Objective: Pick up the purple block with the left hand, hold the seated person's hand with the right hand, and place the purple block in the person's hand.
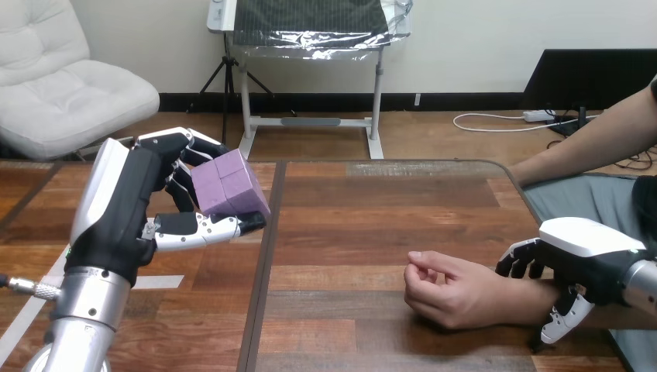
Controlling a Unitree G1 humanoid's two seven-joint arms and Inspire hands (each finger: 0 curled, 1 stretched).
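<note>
My left hand (124,209) is raised over the left part of the wooden table (372,209) and is shut on the purple block (231,184). Its fingers curl over the block's top and far side, and the thumb lies under it. The block is tilted and off the table. At the right, the person's hand (449,291) rests on the table, loosely curled, fingers pointing left. My right hand (589,248) sits at that hand's wrist, fingers curled over the top and thumb down the near side. A wide stretch of table separates the block from the person's hand.
A dark seam (267,263) runs front to back through the table just right of my left hand. A strip of pale tape (166,281) lies on the left board. The person's other arm (589,143) reaches in beyond the table's far right edge.
</note>
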